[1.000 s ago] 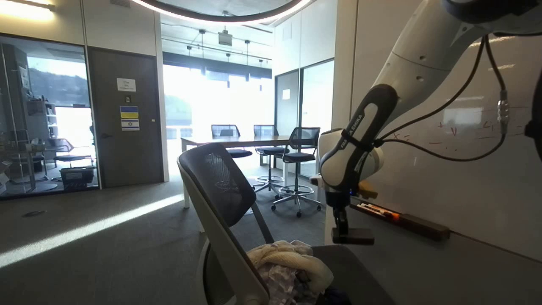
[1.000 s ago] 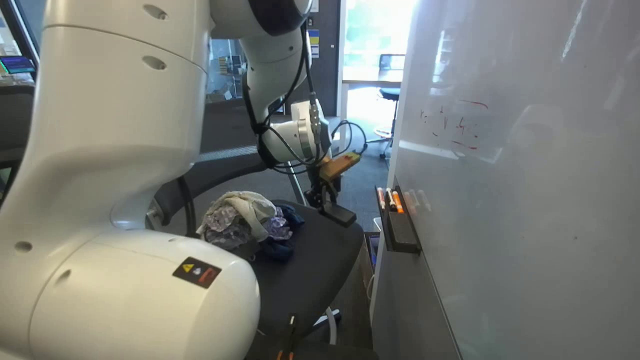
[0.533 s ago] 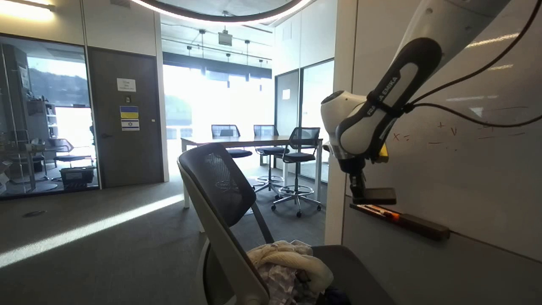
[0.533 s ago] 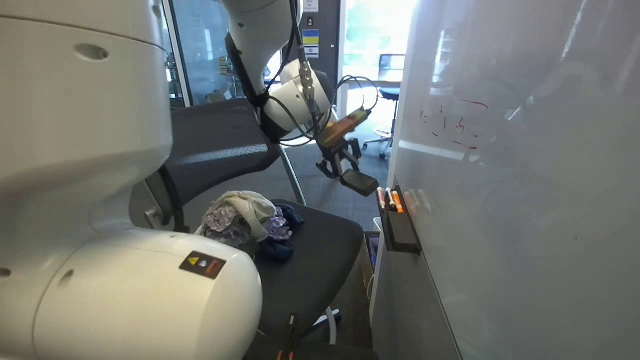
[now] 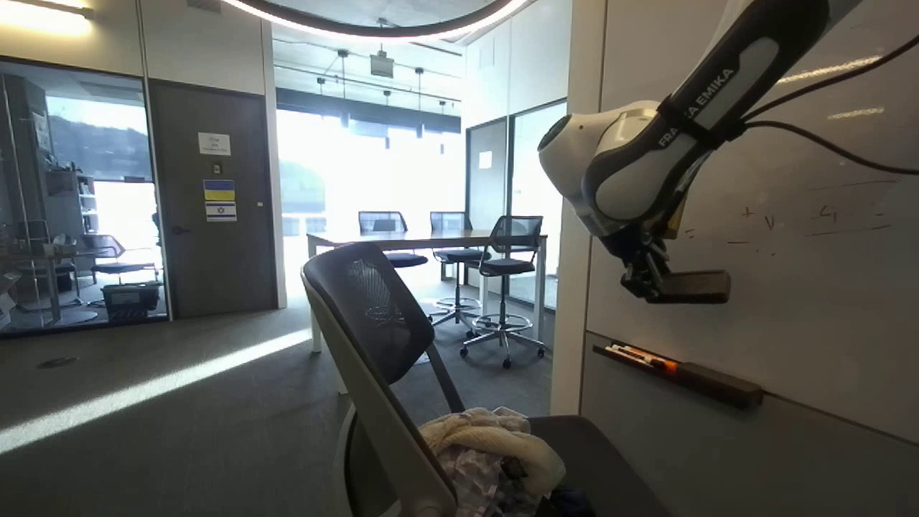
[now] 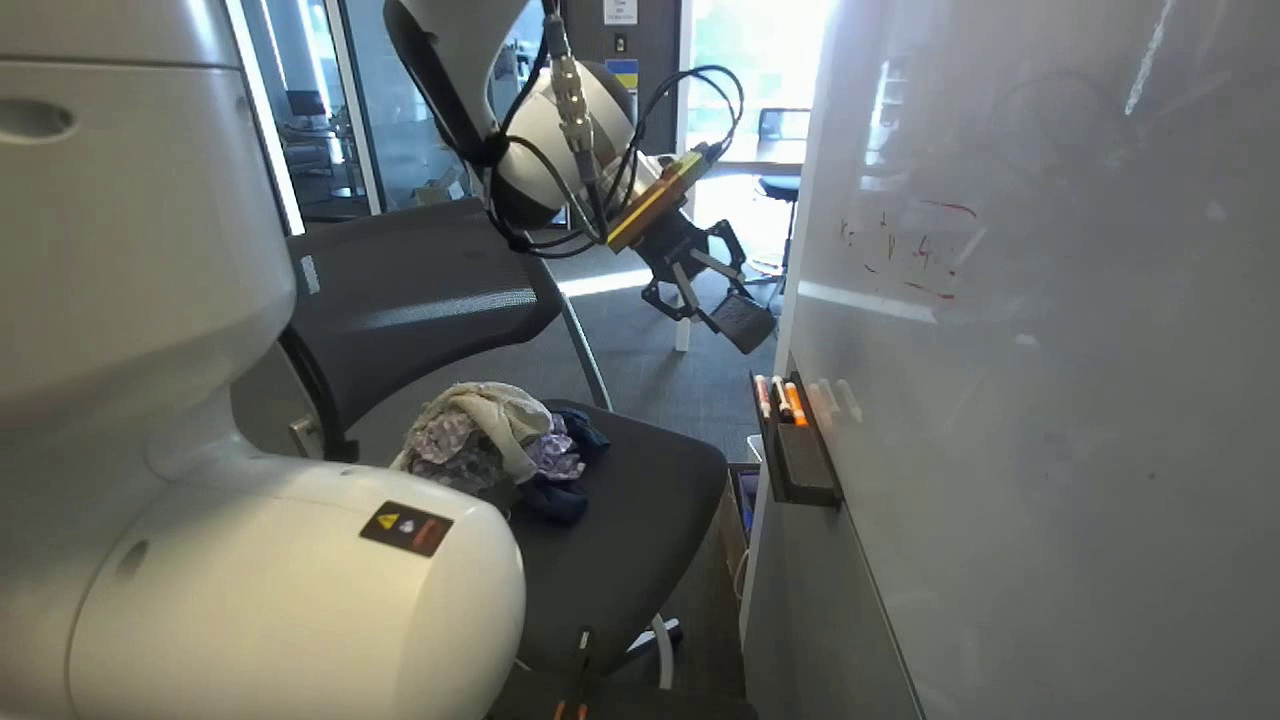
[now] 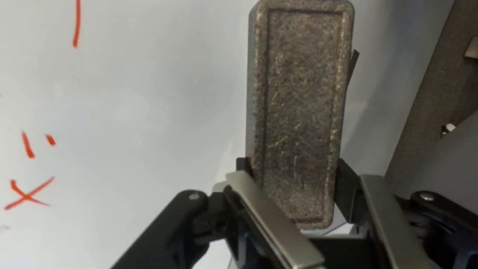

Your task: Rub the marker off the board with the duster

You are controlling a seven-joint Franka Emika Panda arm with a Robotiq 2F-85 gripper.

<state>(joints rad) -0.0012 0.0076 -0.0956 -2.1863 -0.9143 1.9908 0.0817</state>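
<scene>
The duster is a dark, worn, oblong block (image 7: 298, 104) with a raised rim. My gripper (image 7: 291, 183) is shut on its near end, one finger on each long side. In both exterior views the duster (image 5: 695, 287) (image 6: 744, 321) sticks out of the gripper (image 5: 650, 283) (image 6: 722, 300), tilted, above the pen tray and seemingly apart from the board. The whiteboard (image 5: 804, 323) (image 6: 1060, 420) (image 7: 149, 93) bears red marker writing (image 5: 770, 223) (image 6: 922, 250). In the wrist view a red x (image 7: 28, 195) and short strokes show left of the duster.
A pen tray (image 6: 768, 445) (image 5: 750, 399) with several markers (image 6: 795, 402) juts from the board below the gripper. A chair (image 6: 650, 520) (image 5: 603, 452) with heaped cloths (image 6: 490, 430) (image 5: 495, 438) stands beside the board. Cables (image 6: 735, 100) loop from the wrist.
The gripper has risen with the duster and moved toward the board in both exterior views. The wrist has tilted, turning the duster more toward the board. The marks look unchanged.
</scene>
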